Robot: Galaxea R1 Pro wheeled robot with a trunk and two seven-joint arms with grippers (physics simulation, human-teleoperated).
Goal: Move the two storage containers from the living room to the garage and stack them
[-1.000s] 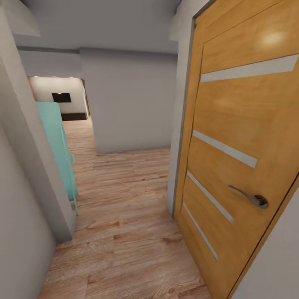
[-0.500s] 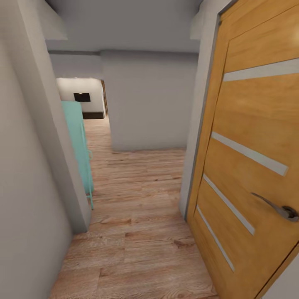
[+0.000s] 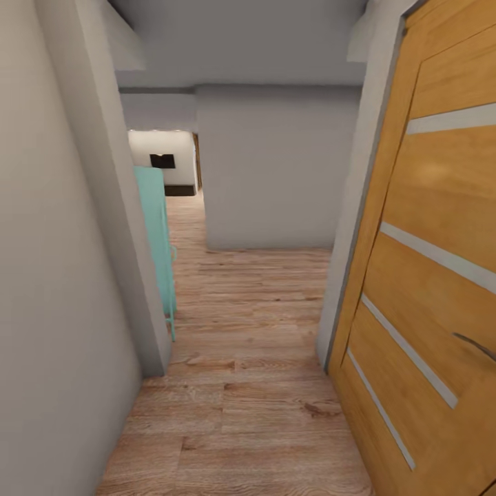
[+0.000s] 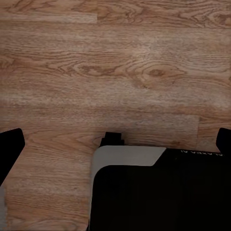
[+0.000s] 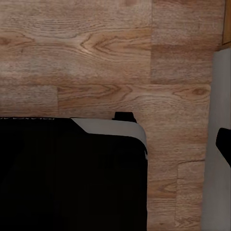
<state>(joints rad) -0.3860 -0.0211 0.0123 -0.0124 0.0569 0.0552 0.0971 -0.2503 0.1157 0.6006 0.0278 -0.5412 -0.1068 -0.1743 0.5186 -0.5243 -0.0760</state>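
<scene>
No orange-red tubs can be seen yet. The robot is in a narrow hall with a wood-plank floor (image 3: pixel 241 386). A yellow-brown door (image 3: pixel 441 275) fills the right of the frame and a grey wall (image 3: pixel 62 275) fills the left. Since a second ago the whole view has slid right, so the robot has turned and rolled on. Far off, upper left of middle, a lit room with a black screen (image 3: pixel 162 161) shows past a teal thing (image 3: pixel 157 234). That may be the living room. The left claw is spread
</scene>
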